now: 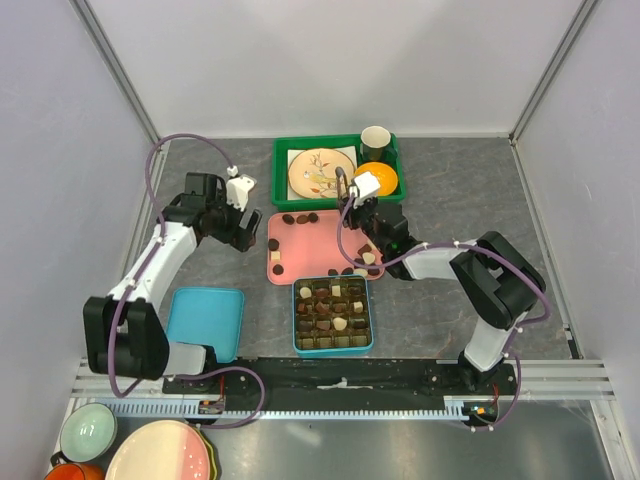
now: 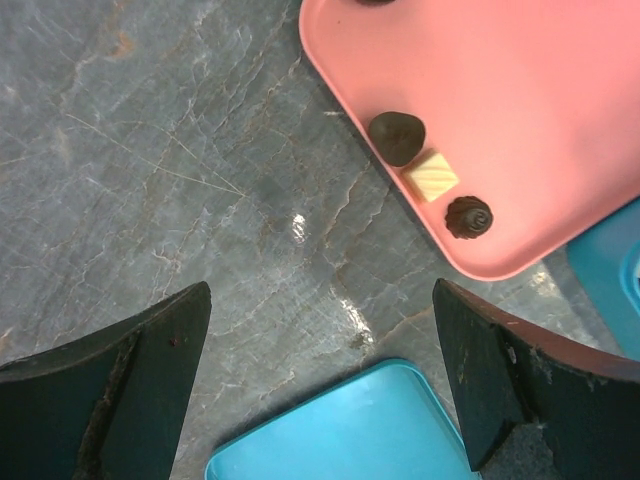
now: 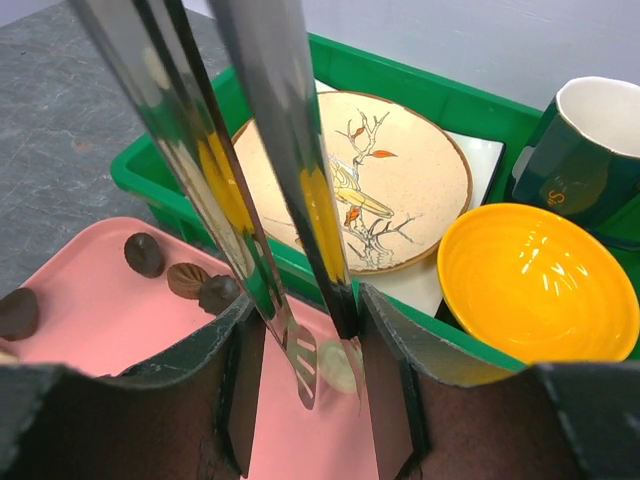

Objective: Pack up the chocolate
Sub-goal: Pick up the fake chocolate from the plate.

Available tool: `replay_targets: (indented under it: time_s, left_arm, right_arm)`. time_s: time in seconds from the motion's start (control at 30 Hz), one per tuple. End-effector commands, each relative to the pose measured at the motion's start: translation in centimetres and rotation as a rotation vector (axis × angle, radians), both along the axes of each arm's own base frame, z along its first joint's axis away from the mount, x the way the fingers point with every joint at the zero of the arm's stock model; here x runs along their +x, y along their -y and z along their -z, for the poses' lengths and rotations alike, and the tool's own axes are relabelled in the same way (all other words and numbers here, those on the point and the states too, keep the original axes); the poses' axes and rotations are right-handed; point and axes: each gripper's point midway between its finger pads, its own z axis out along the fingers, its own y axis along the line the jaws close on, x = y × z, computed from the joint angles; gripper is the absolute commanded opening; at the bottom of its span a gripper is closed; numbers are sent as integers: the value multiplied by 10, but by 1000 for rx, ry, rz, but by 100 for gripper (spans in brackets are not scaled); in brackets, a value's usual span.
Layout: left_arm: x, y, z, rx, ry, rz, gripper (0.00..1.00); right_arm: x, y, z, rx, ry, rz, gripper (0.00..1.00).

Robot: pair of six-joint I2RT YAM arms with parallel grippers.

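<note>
Lower centre of the top view, the teal compartment box (image 1: 296, 320) holds chocolate (image 1: 340, 323) in most cells, though several look empty, so I judge the packing a little past halfway. Loose pieces lie on the pink tray (image 1: 312, 250) above it: a row near its upper edge, a few at its left and lower right. The right wrist view shows the right gripper (image 3: 315, 390) with its fingers clamped on metal tongs (image 3: 290, 150), whose tips stand at a pale piece (image 3: 335, 365); whether they pinch it I cannot tell. The left wrist view shows three pieces (image 2: 431, 175) at the tray's rim, and the left gripper (image 2: 320, 390) spread wide, empty, over the worktop (image 2: 150, 150) beside a teal lid (image 2: 340, 430).
</note>
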Motion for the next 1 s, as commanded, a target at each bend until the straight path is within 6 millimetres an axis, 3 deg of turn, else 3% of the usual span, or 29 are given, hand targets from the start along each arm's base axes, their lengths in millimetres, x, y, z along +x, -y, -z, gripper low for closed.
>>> replay_targets:
  time_s: [0.0, 0.03, 0.17, 0.63, 0.77, 0.97]
  left_arm:
    - [37, 1, -9, -5, 81, -23, 99]
    - [40, 0, -1, 1, 64, -27, 99]
    - [48, 3, 1, -11, 56, -33, 99]
    - [16, 3, -4, -31, 67, -19, 99]
    - [10, 4, -6, -37, 68, -16, 99]
    - [4, 3, -8, -32, 69, -9, 99]
  right_arm:
    - [-15, -2, -6, 41, -16, -37, 48]
    - [-19, -1, -7, 45, -16, -41, 48]
    - [-26, -4, -7, 52, -27, -65, 48]
    - [-8, -16, 7, 3, -52, -72, 48]
    - [-9, -19, -1, 10, -45, -89, 38]
    - [-30, -16, -15, 50, -38, -142, 28]
